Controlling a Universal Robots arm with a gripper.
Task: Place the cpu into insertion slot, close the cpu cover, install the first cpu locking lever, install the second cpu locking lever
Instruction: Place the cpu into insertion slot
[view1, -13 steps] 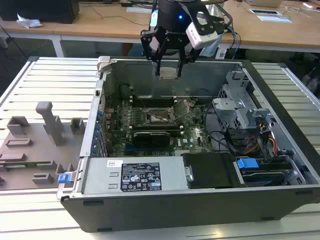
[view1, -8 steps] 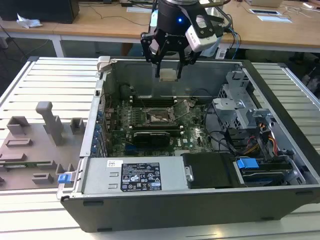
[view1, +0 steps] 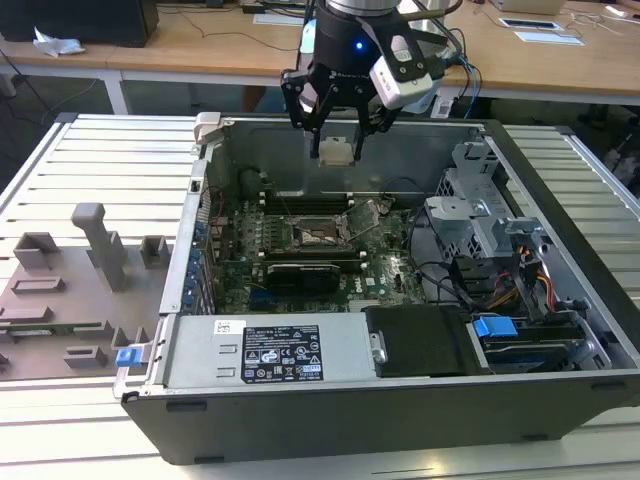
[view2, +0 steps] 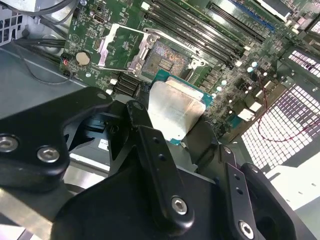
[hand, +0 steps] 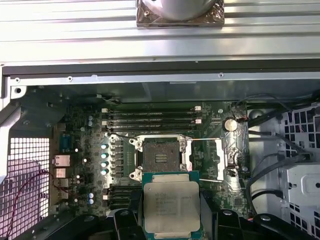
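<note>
**CPU in the grip, high over the open socket**

Black gripper (view1: 337, 148) links sit closest in both wrist views. The fingertips are pinched on two opposite edges of the cpu (hand: 171, 206), which lies flat between them with its metal top facing up.

Handling, as I judge it:
- The chip is light and stiff, a rigid plate on a thin green carrier.
- Its metal lid looks smooth, so a loose pinch could let it slide or tilt.
- It is fragile underneath, and the socket contacts that meet it bend easily. It wants a level, square set-down, not a push.
- The edges are the right place to hold it, as it is held now. The faces should stay untouched.

Surroundings, measured from the gripper:
- The slatted metal table (view1: 100, 160) lies far below and carries everything.
- The computer case (view1: 300, 410) stands open directly beneath. Its walls rise on all sides, and the gripper hangs at about rim height.
- The motherboard (view1: 395, 268) lies flat on the case floor, well below the fingertips.
- The power supply (view1: 270, 350) and a tangle of cables crowd the near side of the case, below and clear of the gripper.
- Long memory slots (hand: 150, 117) run just beyond the socket.
- The cpu cover (hand: 220, 165) is swung open and lies beside the socket.
- The insertion slot (hand: 161, 159) is bare, nearly under the chip and well apart from it.

Room to descend looks adequate, since nothing stands between the chip and the socket.
</note>
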